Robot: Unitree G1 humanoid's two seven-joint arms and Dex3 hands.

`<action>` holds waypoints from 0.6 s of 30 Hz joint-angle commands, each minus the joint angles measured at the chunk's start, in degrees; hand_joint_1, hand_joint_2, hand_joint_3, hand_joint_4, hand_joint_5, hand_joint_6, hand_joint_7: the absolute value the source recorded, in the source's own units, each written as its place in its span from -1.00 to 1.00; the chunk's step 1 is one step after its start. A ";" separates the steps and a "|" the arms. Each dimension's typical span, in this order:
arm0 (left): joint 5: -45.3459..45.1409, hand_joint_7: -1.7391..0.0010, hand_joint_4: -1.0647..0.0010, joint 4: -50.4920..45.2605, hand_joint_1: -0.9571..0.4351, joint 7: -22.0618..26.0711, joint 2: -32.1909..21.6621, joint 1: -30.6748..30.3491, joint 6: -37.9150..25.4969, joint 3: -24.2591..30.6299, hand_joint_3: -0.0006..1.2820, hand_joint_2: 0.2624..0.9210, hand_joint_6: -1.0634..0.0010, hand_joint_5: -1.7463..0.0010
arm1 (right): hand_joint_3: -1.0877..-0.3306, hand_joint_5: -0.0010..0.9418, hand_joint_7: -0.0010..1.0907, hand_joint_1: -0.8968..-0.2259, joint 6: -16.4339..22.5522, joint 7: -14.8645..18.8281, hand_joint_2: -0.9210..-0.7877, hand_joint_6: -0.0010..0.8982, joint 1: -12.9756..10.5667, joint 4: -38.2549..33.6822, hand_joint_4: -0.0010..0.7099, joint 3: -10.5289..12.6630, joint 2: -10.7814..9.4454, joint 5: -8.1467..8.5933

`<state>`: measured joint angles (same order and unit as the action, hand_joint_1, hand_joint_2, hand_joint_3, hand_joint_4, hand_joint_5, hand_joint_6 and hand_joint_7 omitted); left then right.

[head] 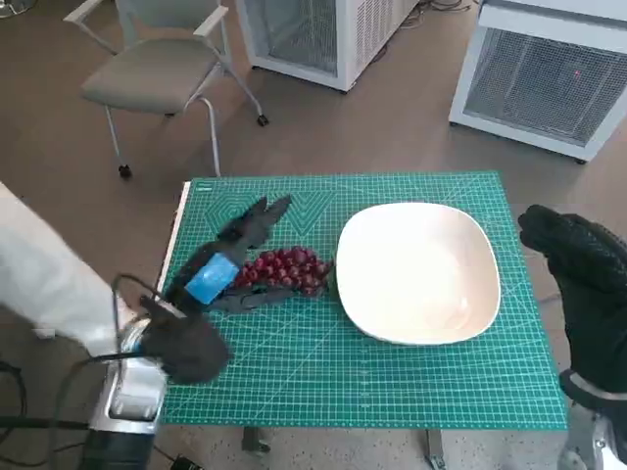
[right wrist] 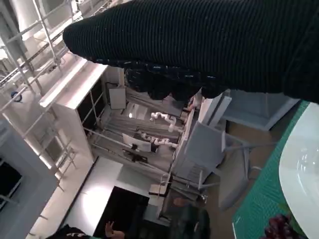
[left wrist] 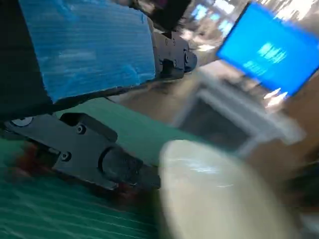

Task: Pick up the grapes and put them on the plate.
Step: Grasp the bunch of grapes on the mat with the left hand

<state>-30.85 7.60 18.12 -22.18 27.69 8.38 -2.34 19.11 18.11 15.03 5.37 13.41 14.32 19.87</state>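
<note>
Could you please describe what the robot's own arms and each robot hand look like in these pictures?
The left robot hand is black and angular, screwed together from flat plates, with blue tape across its back. Its forearm is pale, ending in a silvery wrist with a thin black cable looping beside it. The right robot hand wears a black ribbed knitted glove.

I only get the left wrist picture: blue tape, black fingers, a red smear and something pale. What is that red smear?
Observer: A bunch of dark red grapes lying on the green cutting mat. In the head view, the black, blue-taped left hand has fingers on either side of the bunch.
Operator: And the pale thing?
Observer: A wide white plate with rounded corners. It is empty and sits right beside the grapes, on their right in the head view.
Operator: Where is the other hand?
Observer: The black-gloved right hand hovers at the mat's right edge, beyond the plate, with nothing visible in it.
</note>
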 commanded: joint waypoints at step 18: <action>-14.15 0.98 1.00 -4.63 0.07 4.51 0.03 7.51 -20.89 -13.39 -1.00 0.37 0.72 1.00 | 0.04 -0.98 0.23 -0.17 -0.30 0.41 -1.00 -1.00 -0.20 -1.11 0.00 -0.15 0.64 -0.70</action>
<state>-43.97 3.54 21.54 -22.08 33.70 -10.68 -14.65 19.34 18.22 15.17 4.47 13.32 14.66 19.81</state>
